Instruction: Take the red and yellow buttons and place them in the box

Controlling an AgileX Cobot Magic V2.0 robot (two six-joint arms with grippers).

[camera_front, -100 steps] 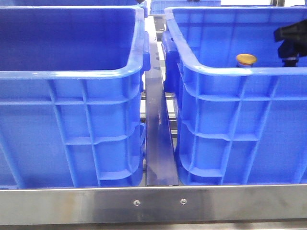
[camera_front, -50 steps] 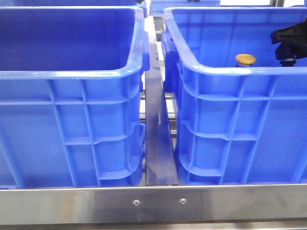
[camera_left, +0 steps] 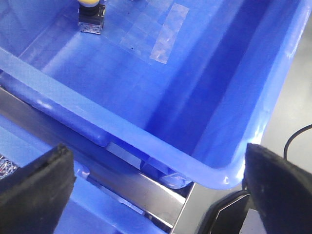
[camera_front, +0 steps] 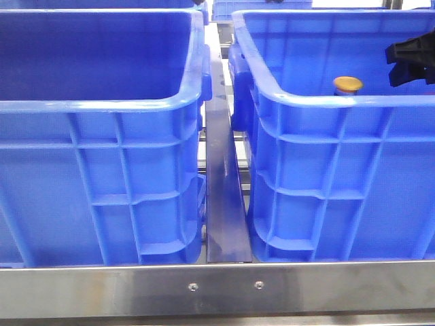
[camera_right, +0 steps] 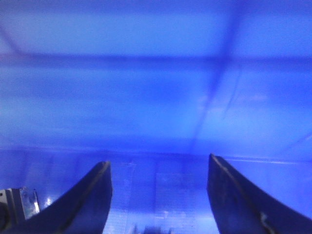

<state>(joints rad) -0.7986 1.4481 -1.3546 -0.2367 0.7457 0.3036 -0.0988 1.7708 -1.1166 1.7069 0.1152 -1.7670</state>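
Note:
The yellow-orange button stands inside the right blue crate, its dome just showing over the near rim. It also shows in the left wrist view, on the crate floor on a dark base. The red button is not in view. My left gripper is open and empty, above the gap between the two crates. My right gripper is open inside the right crate, with blue wall and floor between its fingers. In the front view it shows as a black shape to the right of the yellow button.
The left blue crate stands beside the right one, with a steel rail between them. A steel frame bar runs along the front. A small grey metallic part lies at the edge of the right wrist view; I cannot tell what it is.
My right gripper has gone slightly lower inside the right crate; its lowest part no longer shows above the rim. The yellow button has not moved.

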